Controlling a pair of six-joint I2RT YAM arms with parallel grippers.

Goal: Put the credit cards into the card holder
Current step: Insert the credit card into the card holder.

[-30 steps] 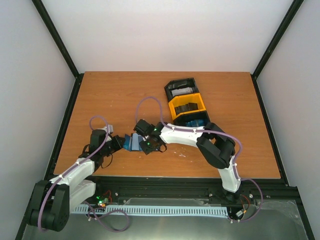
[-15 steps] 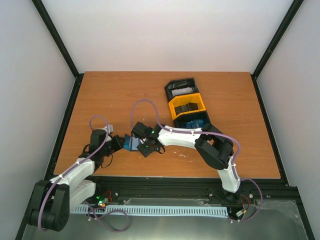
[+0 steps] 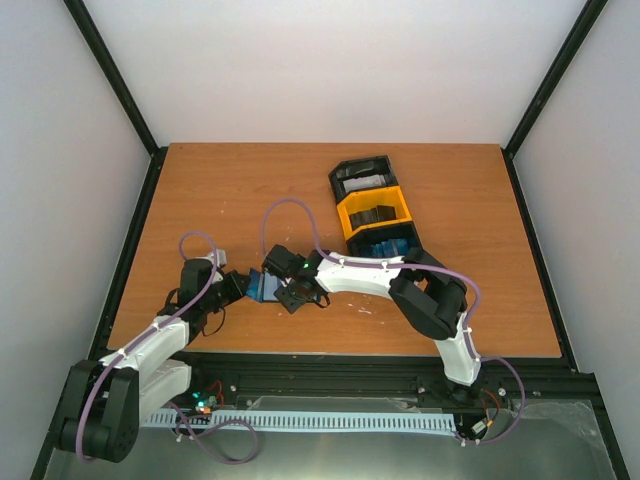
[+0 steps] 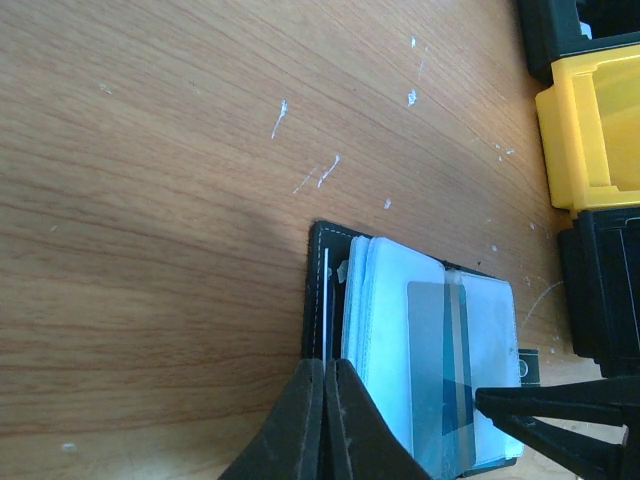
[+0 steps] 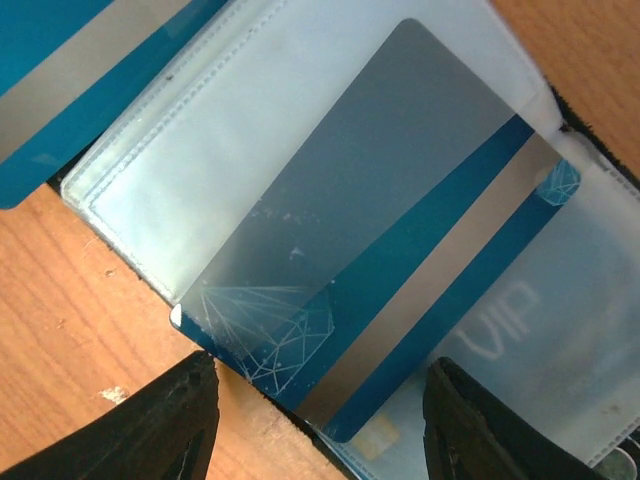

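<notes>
The black card holder [image 4: 318,290] lies open on the table, its clear sleeves [image 4: 400,300] fanned up; it also shows in the top view [image 3: 264,286]. My left gripper [image 4: 325,400] is shut on a blue card, holding it up. A blue credit card with a grey stripe [image 5: 400,260] lies slanted on the sleeves; I cannot tell whether it is inside a pocket. It also shows in the left wrist view [image 4: 440,370]. My right gripper [image 5: 320,420] is open just above the card's near end, a finger on each side, not touching. The blue card [image 5: 60,70] in my left gripper shows at the upper left.
The three-compartment black-and-yellow tray [image 3: 372,210] stands behind and to the right of the grippers, with blue cards in its nearest compartment; its yellow wall [image 4: 590,140] shows in the left wrist view. My right gripper's fingers [image 4: 560,420] reach in over the holder's right side.
My right gripper has moved a little left, closer over the card holder. My left gripper has stayed shut on a blue card.
</notes>
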